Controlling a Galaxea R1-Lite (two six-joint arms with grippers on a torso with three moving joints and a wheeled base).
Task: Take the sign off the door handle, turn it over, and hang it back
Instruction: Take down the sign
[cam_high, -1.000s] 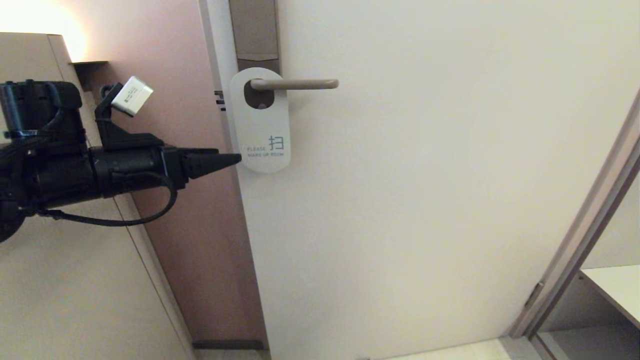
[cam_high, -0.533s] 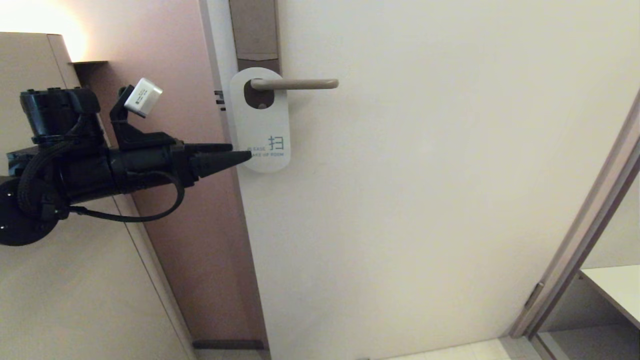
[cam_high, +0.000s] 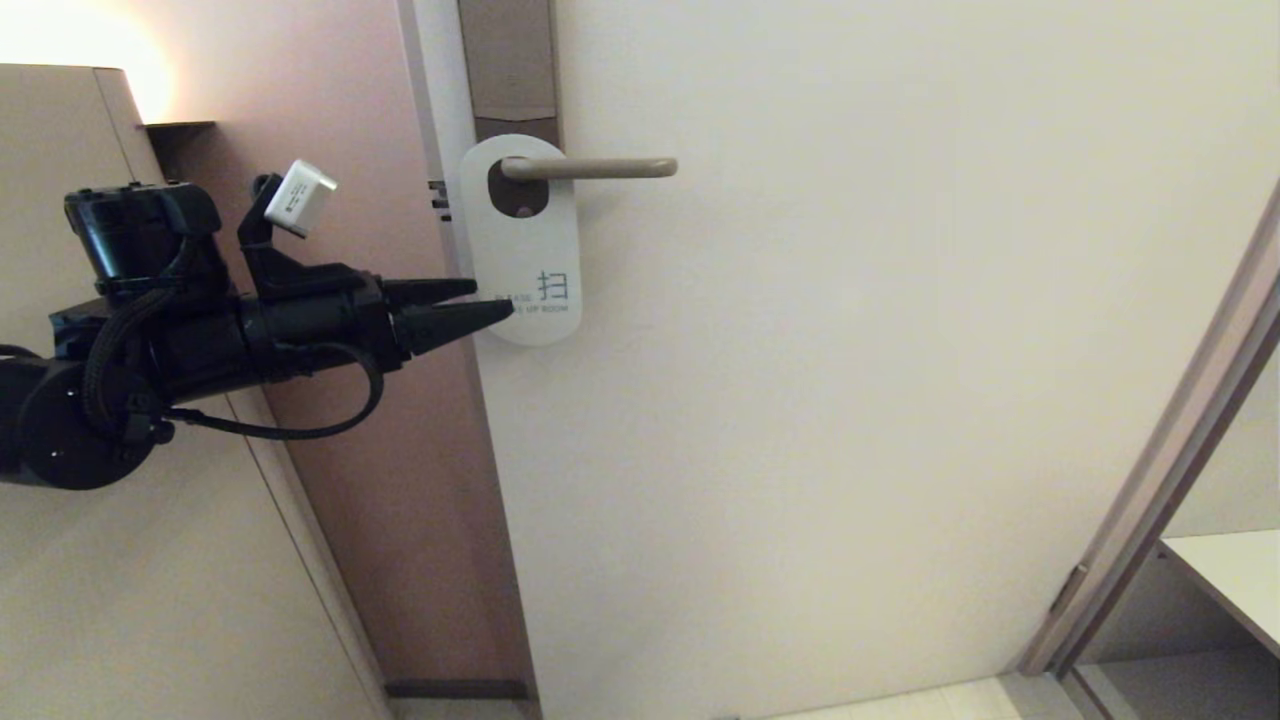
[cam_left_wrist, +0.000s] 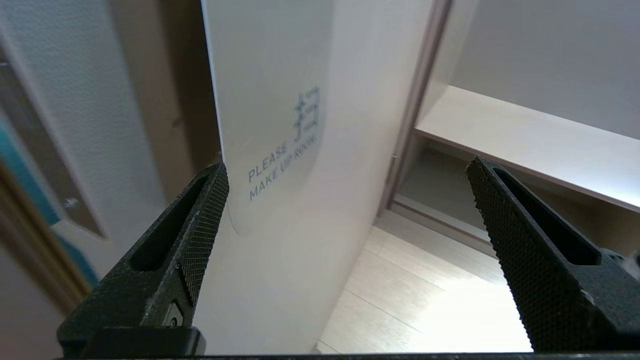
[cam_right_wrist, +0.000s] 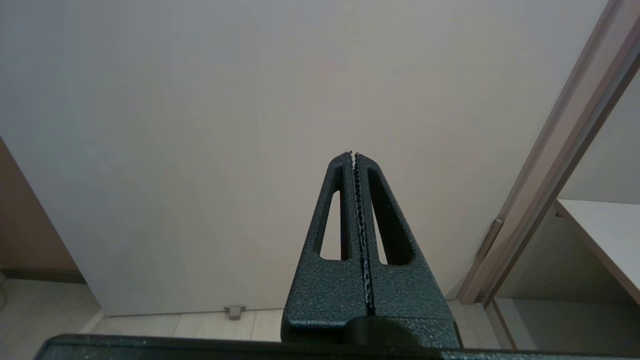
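Left gripper (cam_high: 478, 303) at the lower left corner of the sign (cam_high: 522, 245), fingers spread wide, one tip in front of the card face and the other toward the door edge behind it. In the left wrist view, left finger pad (cam_left_wrist: 202, 230) just beside the sign's rounded bottom edge, the printed "PLEASE MAKE UP ROOM" side turned toward the gap between the fingers. Sign hanging by its oval hole on the door handle (cam_high: 590, 168), white face outward, lower end near the door frame side.

Step in hand, by judgement: moving the open gripper toward the card's lower corner. Best done by sliding a little further past the sign's edge so both pads overlap flat card, not just the rim, then pinching gently; a thin card can swing away or bend if pushed sideways first. Once held, lift needed along the handle toward its free end, away from the brown backplate (cam_high: 508, 60).

Right gripper (cam_right_wrist: 354, 155) parked low, away from the sign, fingers pressed together on nothing
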